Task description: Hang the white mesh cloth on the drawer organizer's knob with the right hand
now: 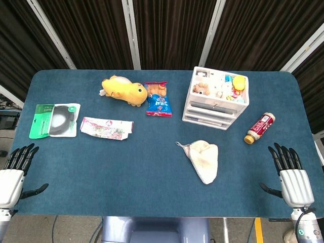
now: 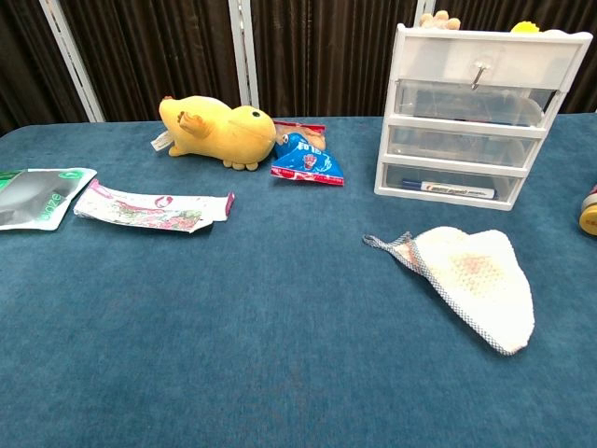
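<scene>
The white mesh cloth (image 1: pixel 204 159) (image 2: pixel 470 279) lies flat on the blue table, in front of the drawer organizer, with a small loop at its left corner. The white drawer organizer (image 1: pixel 217 99) (image 2: pixel 476 117) stands at the back right; a small metal knob (image 2: pixel 478 73) sticks out of its top drawer. My right hand (image 1: pixel 289 174) hangs above the table's near right edge, fingers apart, holding nothing, well to the right of the cloth. My left hand (image 1: pixel 15 171) hangs above the near left edge, also empty with fingers spread. Neither hand shows in the chest view.
A brown bottle (image 1: pixel 259 127) lies right of the organizer. A yellow plush toy (image 1: pixel 122 89) and a blue snack bag (image 1: pixel 158 99) sit at the back middle. A flat printed packet (image 1: pixel 106 127) and a green-white pouch (image 1: pixel 54 120) lie on the left.
</scene>
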